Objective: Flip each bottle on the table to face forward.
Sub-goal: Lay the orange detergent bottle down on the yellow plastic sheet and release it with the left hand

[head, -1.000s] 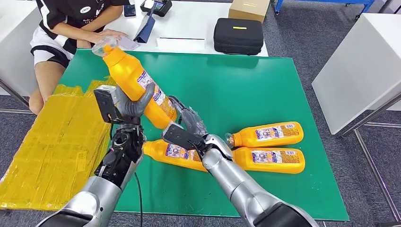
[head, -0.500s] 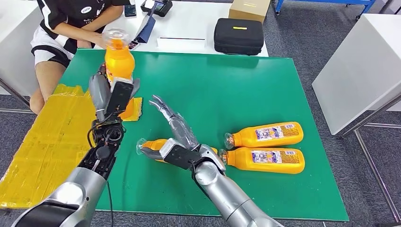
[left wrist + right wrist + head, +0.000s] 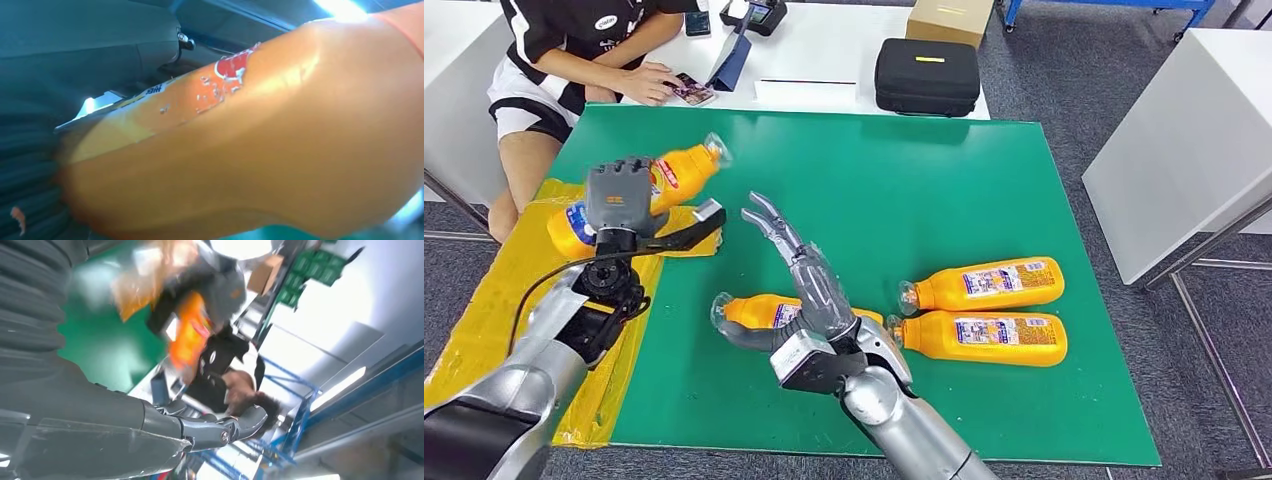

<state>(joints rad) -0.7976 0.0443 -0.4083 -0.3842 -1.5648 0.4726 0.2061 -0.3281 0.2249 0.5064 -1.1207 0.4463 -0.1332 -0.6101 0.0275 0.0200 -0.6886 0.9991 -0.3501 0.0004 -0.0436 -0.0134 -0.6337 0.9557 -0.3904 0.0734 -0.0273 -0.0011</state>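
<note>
My left hand [image 3: 620, 199] grips an orange bottle [image 3: 668, 176] over the table's left edge. The bottle is tipped nearly flat, with its clear cap pointing to the far right. Close up in the left wrist view, the same bottle [image 3: 260, 150] shows a red mark on its label. My right hand [image 3: 809, 288] is open, fingers stretched up and apart, above a second orange bottle [image 3: 754, 311] lying on the green table [image 3: 904, 180]. Two more bottles [image 3: 989, 283] [image 3: 984, 338] lie side by side to the right, labels up, caps to the left. In the blurred right wrist view the fingers [image 3: 210, 432] hold nothing.
A yellow sheet [image 3: 504, 300] covers the left part of the table. A person [image 3: 574, 50] sits at the far left corner with a hand on a phone. A black case [image 3: 927, 75] and a cardboard box [image 3: 951, 18] stand on the white table behind. Another white table [image 3: 1184, 150] is at right.
My left hand has swung the bottle from upright down to nearly flat and carried it left and lower. My right hand has risen and still stands open over the lying bottle.
</note>
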